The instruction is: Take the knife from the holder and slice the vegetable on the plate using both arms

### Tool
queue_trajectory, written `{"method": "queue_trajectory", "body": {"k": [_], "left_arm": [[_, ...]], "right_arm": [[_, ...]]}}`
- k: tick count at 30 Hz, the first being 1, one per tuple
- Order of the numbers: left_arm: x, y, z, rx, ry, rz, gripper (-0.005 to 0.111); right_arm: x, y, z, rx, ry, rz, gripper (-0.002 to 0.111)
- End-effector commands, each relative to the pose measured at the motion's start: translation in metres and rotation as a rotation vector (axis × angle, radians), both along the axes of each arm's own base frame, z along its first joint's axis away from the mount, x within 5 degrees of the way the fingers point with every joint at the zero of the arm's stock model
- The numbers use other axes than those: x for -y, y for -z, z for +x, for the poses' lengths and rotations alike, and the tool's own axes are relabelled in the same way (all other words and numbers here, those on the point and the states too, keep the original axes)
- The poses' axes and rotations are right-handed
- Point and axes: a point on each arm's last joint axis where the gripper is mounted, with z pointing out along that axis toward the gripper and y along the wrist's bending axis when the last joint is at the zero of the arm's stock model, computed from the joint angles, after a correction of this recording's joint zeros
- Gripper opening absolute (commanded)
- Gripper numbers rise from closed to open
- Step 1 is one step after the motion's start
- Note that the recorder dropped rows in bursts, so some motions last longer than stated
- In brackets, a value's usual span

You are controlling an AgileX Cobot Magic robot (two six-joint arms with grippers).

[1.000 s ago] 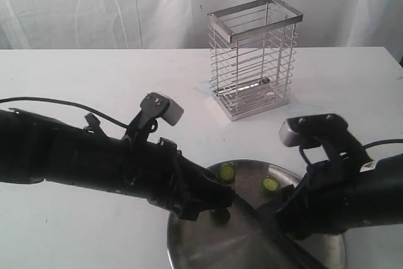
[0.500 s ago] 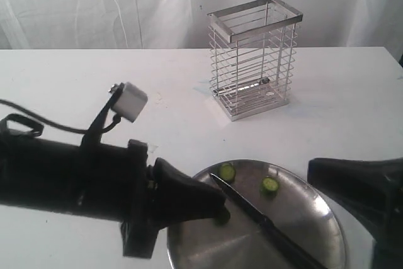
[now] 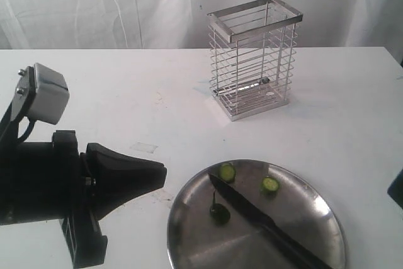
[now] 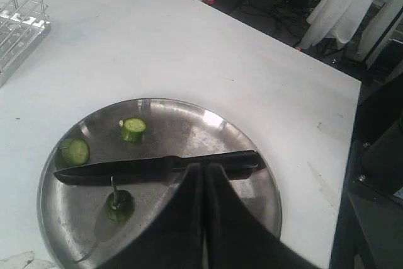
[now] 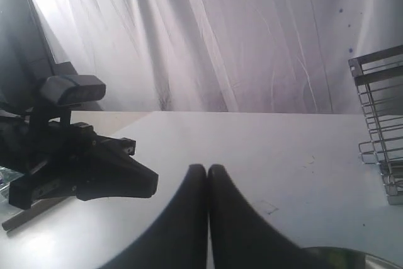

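The knife (image 3: 264,218) lies loose across the steel plate (image 3: 308,206), blade tip toward the far rim. Beside the blade sits the dark green vegetable stub (image 3: 219,213) with its stem, and two cut slices (image 3: 227,171) (image 3: 270,184) rest near the far rim. My left gripper (image 3: 160,177) is shut and empty, hovering left of the plate. In the left wrist view the left gripper (image 4: 203,167) points over the knife (image 4: 145,168) and plate (image 4: 189,124). My right gripper (image 5: 207,168) is shut and empty, raised above the table. The wire holder (image 3: 253,58) stands empty at the back.
White cloth hangs behind the table. The table's right edge runs close to the plate in the left wrist view, with dark equipment (image 4: 378,174) beyond it. A dark bit of the right arm (image 3: 397,188) shows at the exterior view's right edge.
Both arms have drawn back from the plate: the left one leftward, the right one almost out of the exterior view. Both grippers have shut. The knife stays lying on the plate.
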Motion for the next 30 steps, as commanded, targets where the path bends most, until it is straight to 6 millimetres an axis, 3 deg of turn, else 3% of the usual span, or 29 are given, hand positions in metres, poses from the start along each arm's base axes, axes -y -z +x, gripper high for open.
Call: {"method": "queue_trajectory", "body": {"k": [1,13,17,25,30], "left_arm": [[0.0,-0.001,-0.002,-0.034,-0.011,-0.035,0.0],[-0.001,-0.001,-0.002,-0.033,-0.012,-0.033,0.0],[-0.001,-0.001,-0.002,-0.033,-0.012,-0.033,0.0],[-0.001,-0.001,-0.002,-0.033,-0.012,-0.033,0.0],[-0.001,-0.001,-0.002,-0.033,-0.012,-0.033,0.0]], "right_arm": [[0.001,0.001,-0.001,0.016,0.008,0.005,0.0],[0.001,0.001,-0.001,0.016,0.008,0.005,0.0],[0.007,0.006,0.006,0.037,0.106,0.003,0.0],[0.022,0.059,0.025,-0.178,0.416,-0.091,0.0],[0.024,0.081,0.029,-0.191,0.461,-0.147,0.0]]}}
